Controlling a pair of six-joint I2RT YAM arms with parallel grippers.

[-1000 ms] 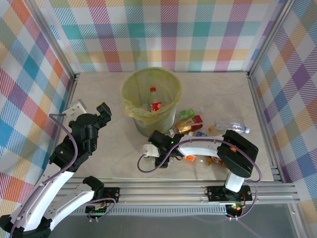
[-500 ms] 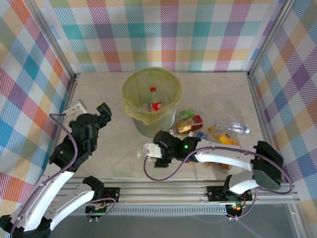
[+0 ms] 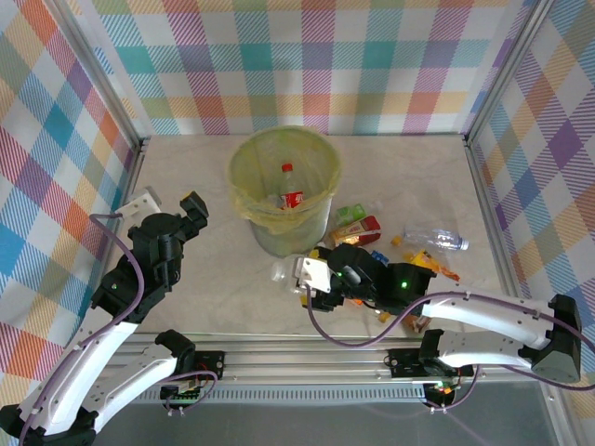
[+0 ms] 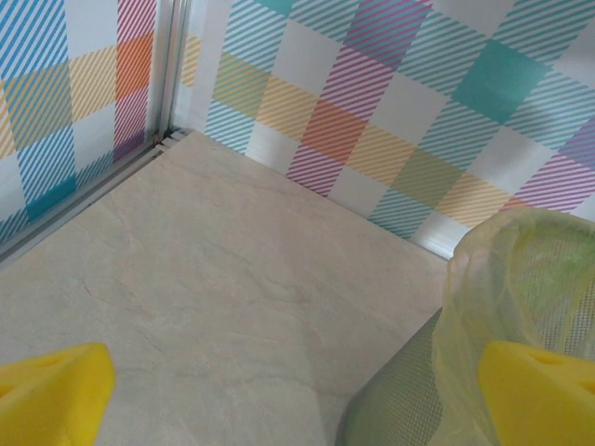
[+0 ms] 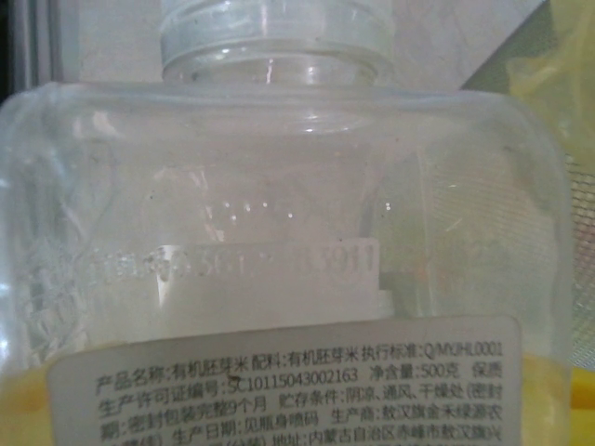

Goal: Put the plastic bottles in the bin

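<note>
Right arm swung right — raised | right gripper at clear bottle

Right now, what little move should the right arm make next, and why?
Probably keep lifting the clear plastic bottle with the white label. The bottle sits gripped between its fingers, and it must go up over the rim of the round grey-green bin.

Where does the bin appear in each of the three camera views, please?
Top external: the bin stands at centre frame.
Left wrist: lower right corner, mesh wall below the rim.
Right wrist: a blurred sliver at the right edge, behind the clear bottle.
Shared landmark: its yellow-green bag liner, seen in all three.
</note>
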